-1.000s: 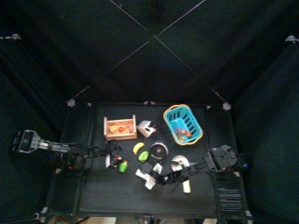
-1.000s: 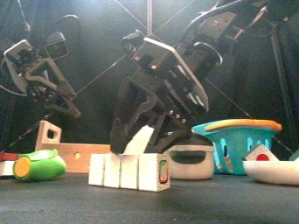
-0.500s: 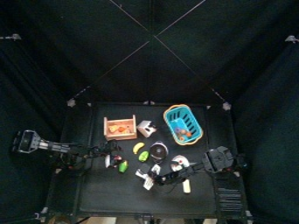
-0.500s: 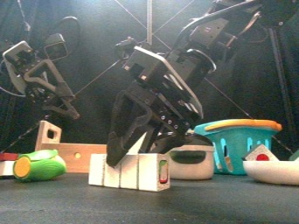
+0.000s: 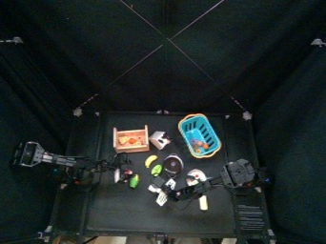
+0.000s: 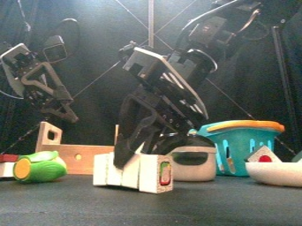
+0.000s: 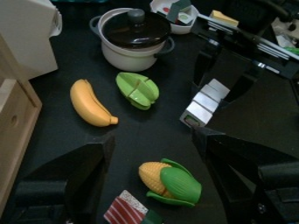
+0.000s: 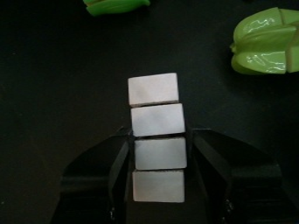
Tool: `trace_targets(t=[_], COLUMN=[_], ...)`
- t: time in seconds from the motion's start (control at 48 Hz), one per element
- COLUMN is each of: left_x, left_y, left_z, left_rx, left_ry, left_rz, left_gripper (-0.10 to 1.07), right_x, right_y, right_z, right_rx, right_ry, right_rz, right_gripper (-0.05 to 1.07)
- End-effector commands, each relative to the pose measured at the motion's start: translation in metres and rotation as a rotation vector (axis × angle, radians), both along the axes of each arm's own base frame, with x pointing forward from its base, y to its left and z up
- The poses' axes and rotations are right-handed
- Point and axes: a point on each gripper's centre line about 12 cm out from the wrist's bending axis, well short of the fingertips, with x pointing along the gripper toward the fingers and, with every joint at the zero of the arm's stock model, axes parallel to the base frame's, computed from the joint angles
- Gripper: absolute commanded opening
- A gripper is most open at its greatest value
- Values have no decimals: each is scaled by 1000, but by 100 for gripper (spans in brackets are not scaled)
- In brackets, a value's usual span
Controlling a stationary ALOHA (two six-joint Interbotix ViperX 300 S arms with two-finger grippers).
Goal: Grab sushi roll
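The sushi roll (image 6: 132,172) is a row of white segments with a green and red end, lying at the table's front middle (image 5: 162,193). My right gripper (image 8: 158,166) hangs straight over it, closed on it, with one jaw against either side of the roll's (image 8: 156,131) two nearer segments. The front view shows the right gripper (image 6: 141,159) with its jaws down around the roll. My left gripper (image 7: 158,171) is open wide over a corn cob (image 7: 170,181), to the left of the roll (image 7: 211,99).
A white pot with a black lid (image 7: 138,39), a banana (image 7: 90,102) and a green pepper (image 7: 140,89) lie near the left arm. A blue basket (image 5: 199,133) and a wooden crate (image 5: 132,139) stand behind. A white bowl (image 6: 277,168) sits at the right.
The right gripper has come down over the sushi roll, and its jaws have closed on the roll's sides. The left arm has stayed still.
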Motion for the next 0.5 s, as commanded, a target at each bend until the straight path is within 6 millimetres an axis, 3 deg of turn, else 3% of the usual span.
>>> trace_targets(t=[0.0,0.479], left_x=[3,3], left_y=[0,1], left_z=[5,5], left_rx=[1,-17], left_ry=[-23,-21], left_rz=[1,17], left_gripper=[102,102], right_x=[3,-3], right_y=[-1,-5], right_z=[39,39], right_rx=[18,22], right_ry=[-80,-60], right_rz=[-11,-62], right_gripper=[68,67])
